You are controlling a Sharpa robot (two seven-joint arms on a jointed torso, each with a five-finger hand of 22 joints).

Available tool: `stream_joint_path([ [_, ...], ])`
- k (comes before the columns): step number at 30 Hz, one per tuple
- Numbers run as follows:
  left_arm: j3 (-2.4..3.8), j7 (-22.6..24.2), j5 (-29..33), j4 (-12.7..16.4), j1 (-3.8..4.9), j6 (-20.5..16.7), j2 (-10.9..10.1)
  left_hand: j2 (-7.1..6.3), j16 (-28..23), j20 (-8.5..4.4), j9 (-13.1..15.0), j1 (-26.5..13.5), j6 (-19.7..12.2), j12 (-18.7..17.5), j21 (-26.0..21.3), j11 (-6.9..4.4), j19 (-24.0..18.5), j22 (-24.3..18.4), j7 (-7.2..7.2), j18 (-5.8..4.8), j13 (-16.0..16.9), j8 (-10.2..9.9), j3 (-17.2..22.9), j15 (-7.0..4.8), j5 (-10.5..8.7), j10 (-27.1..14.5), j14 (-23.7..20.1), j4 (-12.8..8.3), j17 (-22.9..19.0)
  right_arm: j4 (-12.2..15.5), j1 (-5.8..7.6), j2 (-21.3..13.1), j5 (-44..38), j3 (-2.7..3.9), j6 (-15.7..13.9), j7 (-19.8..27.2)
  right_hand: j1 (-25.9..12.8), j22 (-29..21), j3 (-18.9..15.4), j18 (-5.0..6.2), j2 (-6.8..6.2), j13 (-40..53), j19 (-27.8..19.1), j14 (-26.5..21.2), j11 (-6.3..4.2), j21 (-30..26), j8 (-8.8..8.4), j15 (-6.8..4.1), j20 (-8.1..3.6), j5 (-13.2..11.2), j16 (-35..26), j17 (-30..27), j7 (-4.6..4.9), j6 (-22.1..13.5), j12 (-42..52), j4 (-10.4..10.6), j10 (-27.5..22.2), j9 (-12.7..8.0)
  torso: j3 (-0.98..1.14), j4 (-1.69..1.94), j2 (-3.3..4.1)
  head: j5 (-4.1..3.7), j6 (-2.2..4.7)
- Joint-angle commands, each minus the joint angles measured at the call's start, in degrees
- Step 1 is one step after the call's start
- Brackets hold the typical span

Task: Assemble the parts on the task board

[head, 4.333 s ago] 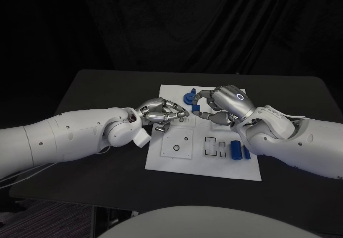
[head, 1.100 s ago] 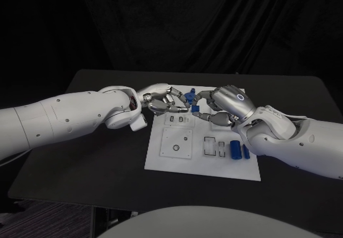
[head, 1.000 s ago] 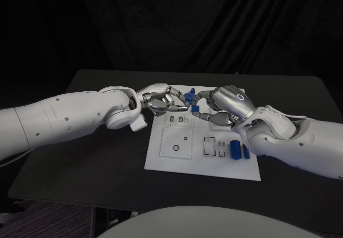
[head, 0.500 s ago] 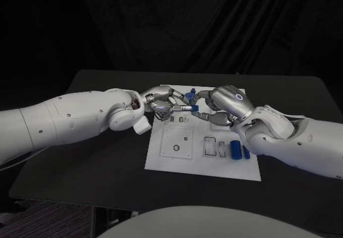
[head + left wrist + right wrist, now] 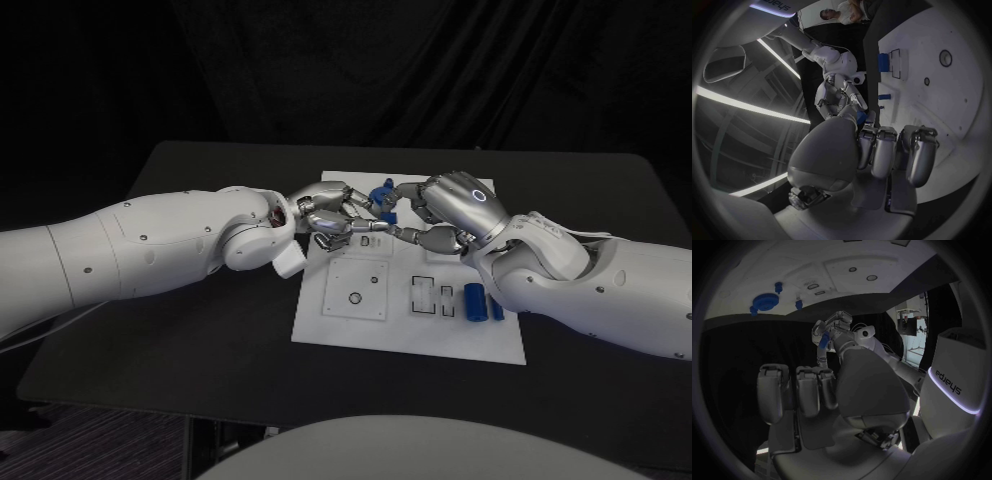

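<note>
both silver hands meet over the far end of the white rectangular task board [image 5: 411, 340]. right hand fingers pinch a small blue part [image 5: 384, 217]; left hand fingers curled, grip unclear. blue round parts [image 5: 384, 190] behind half hidden. two blue cylinders [image 5: 482, 300] lie on the board's right side. black tabletop [image 5: 188, 330], dark curtain behind.

robot lab, black-draped backdrop [image 5: 433, 70], black table [image 5: 202, 190], ceiling light strips [image 5: 748, 105]
</note>
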Motion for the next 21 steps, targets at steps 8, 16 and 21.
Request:
stream_joint_path([
  [8, 0.06, 2.2, 0.9, 0.1, -0.15, -2.3, 0.1, 0.88, 0.1, 0.11, 0.6, 1.5, 1.2, -0.4, 0.2, -1.38, 6.0, 15.1, -0.28, -0.35, 14.7, 1.2, 1.2, -0.24, 1.80, 7.3, 5.9, 0.0, 15.1, 0.2, -0.14, 0.1, -0.2, 0.05, -0.4, 0.0, -0.1, 13.9, 0.0, -0.04, 0.40, 15.1, 4.2, 5.9, 0.07, 0.2, 0.13, -0.20, -0.26, 0.2, 0.2, 15.1, 0.01, -0.2, 0.1, 0.2, 6.1, 0.0, -0.07, -0.02, 0.04, 0.06, -0.01],
  [16, 0.06, 2.9, 0.9, 0.0, -0.15, -2.2, 0.0, 1.53, 0.1, -0.06, 1.2, 0.9, 1.2, -0.4, 0.2, -1.67, 6.0, 15.1, -0.63, -0.35, 14.7, 2.1, 1.9, -0.45, 2.46, 7.3, 5.9, 0.9, 15.1, 0.3, -0.14, 0.0, -0.2, 0.05, 0.2, -0.2, 0.0, 13.9, 0.0, -0.03, 0.45, 15.1, 4.2, 5.9, 0.10, 0.2, 0.16, -0.17, -0.24, 0.2, 0.2, 15.1, 0.01, -0.1, 0.1, 0.2, 6.1, 0.0, 0.01, 0.01, 0.01, -0.03, -0.01],
  [21, 0.06, 3.0, 0.9, -0.1, -0.16, -1.7, 0.0, 1.55, 0.1, -0.30, 2.0, 0.7, 1.9, -0.4, 0.2, -1.96, 6.0, 15.1, -0.99, -0.35, 14.7, 3.8, 2.4, -0.69, 2.59, 7.3, 5.9, 1.4, 15.1, 0.3, -0.14, 0.1, -0.2, 0.05, 0.5, -0.2, 0.0, 13.9, 0.0, -0.03, 0.45, 15.1, 4.2, 5.9, 0.10, 0.2, 0.16, -0.17, -0.24, 0.2, 0.2, 15.1, 0.01, -0.1, 0.1, 0.2, 6.1, 0.0, -0.01, 0.01, -0.01, 0.05, -0.01],
])
